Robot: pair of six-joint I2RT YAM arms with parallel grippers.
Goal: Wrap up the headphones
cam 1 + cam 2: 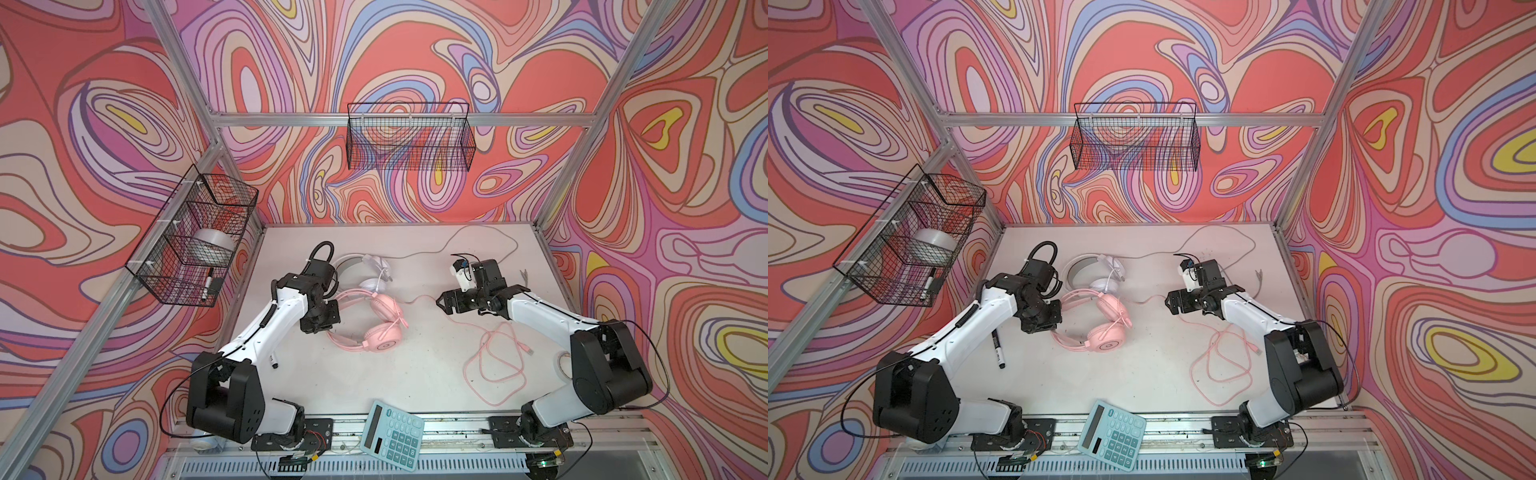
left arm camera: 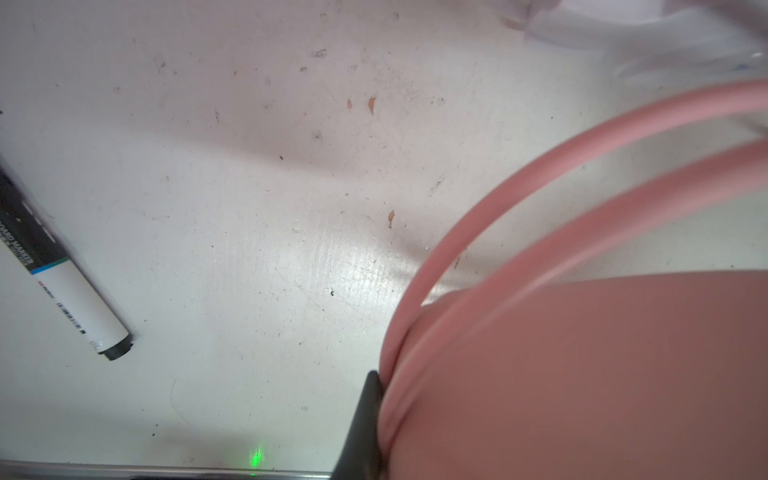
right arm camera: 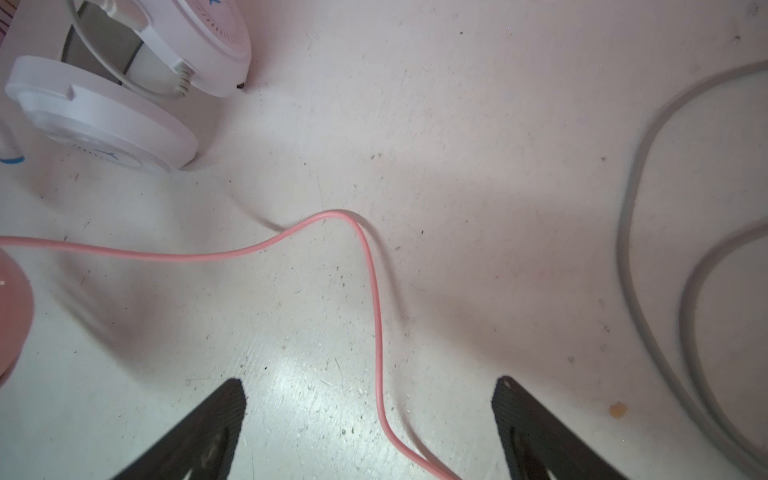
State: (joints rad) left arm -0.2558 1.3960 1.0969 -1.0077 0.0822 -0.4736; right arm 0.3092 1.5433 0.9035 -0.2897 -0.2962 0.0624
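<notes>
The pink headphones lie mid-table, with the white headphones just behind them. My left gripper is shut on the pink headband. In the left wrist view one black finger presses against the band, which hides the other finger. My right gripper hovers open, low over the table. The thin pink cable runs between its fingers, untouched, and loops on the right of the table. The grey cable curves along the back.
A teal calculator rests on the front rail. A black-and-white marker lies beside my left arm. A wire basket holding a white bowl hangs on the left frame. Another wire basket hangs on the back wall.
</notes>
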